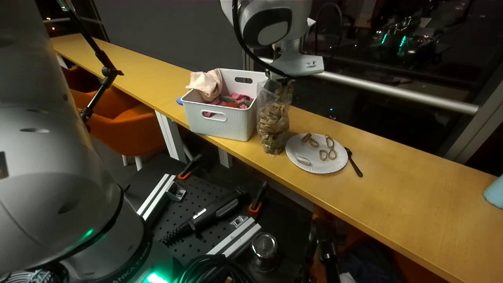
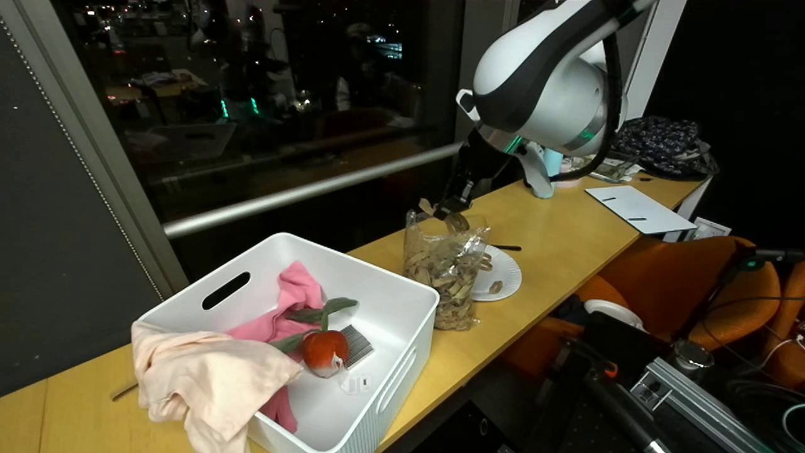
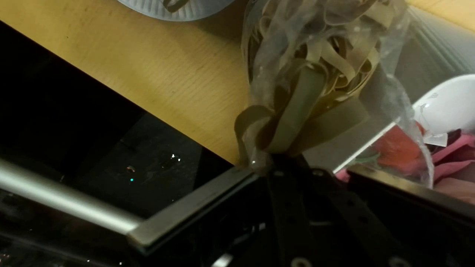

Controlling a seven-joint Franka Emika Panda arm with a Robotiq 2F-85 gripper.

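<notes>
**Evidently, the end effector (image 3: 285, 160) grips tan bands (image 3: 297, 107) at the mouth of a clear bag (image 1: 268, 96)**

In the wrist view the jaws are drawn close together, and a few looped bands stick out from between the tips; how many are caught I cannot tell, nor whether the tips touch the plastic. The clear bag, filled with more such bands, stands upright on the table (image 1: 401, 188), nearer its room-side edge than its window-side edge.

Just beside the bag stands a white bin (image 1: 228, 131), close to that room-side edge. Inside it, in an exterior view, lie pink cloth (image 2: 302, 292), a red-orange round thing (image 2: 324, 349) with green leaves (image 2: 339, 304) and a checked gray piece (image 2: 360, 346); a peach cloth (image 2: 207, 371) hangs over a corner of the bin.

On the bag's opposite side, between the table's two long edges, lies a white paper plate (image 1: 326, 167) bearing several tan loops (image 1: 313, 142) and one pale loop (image 1: 303, 160). A black utensil (image 1: 355, 164) rests just beside the plate's rim, on the side away from the bag.

Farther along, in an exterior view, a white board (image 2: 638, 207) juts past the room-side edge, and a dark patterned bundle (image 2: 666, 145) sits by the table's far corner. Beyond the window-side edge a metal rail (image 1: 393, 92) runs before the dark window (image 1: 393, 47).
</notes>
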